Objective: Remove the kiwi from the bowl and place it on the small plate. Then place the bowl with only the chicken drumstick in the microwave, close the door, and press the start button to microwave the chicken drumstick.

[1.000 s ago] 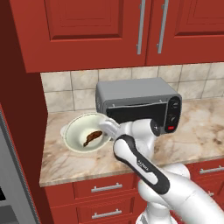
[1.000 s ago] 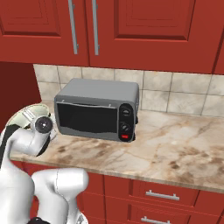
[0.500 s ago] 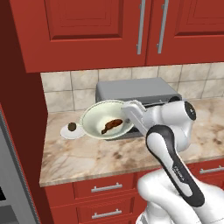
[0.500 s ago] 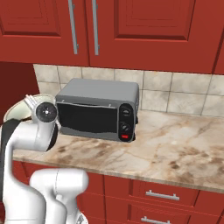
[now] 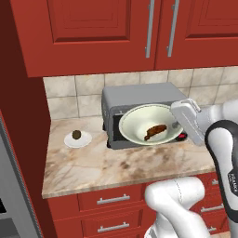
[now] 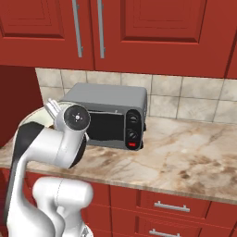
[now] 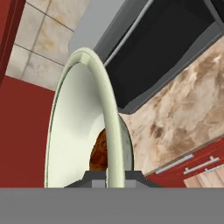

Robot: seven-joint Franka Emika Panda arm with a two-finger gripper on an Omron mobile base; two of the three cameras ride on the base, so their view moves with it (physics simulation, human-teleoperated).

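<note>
My gripper [image 5: 178,124] is shut on the right rim of the pale green bowl [image 5: 139,122], which hangs tilted in front of the grey microwave [image 5: 139,95]. The brown chicken drumstick [image 5: 155,131] lies inside the bowl. In the hand view the bowl's rim [image 7: 110,113] runs up between the fingertips [image 7: 92,176] of my gripper [image 7: 111,177], with the drumstick [image 7: 99,153] behind it. The kiwi [image 5: 76,135] rests on the small white plate [image 5: 86,141] on the counter, left of the microwave. The microwave's door [image 6: 104,124] looks shut, and its red start button [image 6: 133,145] sits at the lower right.
Red wall cabinets [image 5: 139,32] hang above the microwave, and a tall red panel [image 5: 21,139] bounds the counter on the left. The marble counter [image 6: 185,157] stretches out to the right of the microwave. Drawers [image 5: 111,200] run below the counter's front edge.
The gripper has carried the bowl with the drumstick to the right and a little up, from the counter left of the microwave to in front of its door. The kiwi on its plate has come into sight.
</note>
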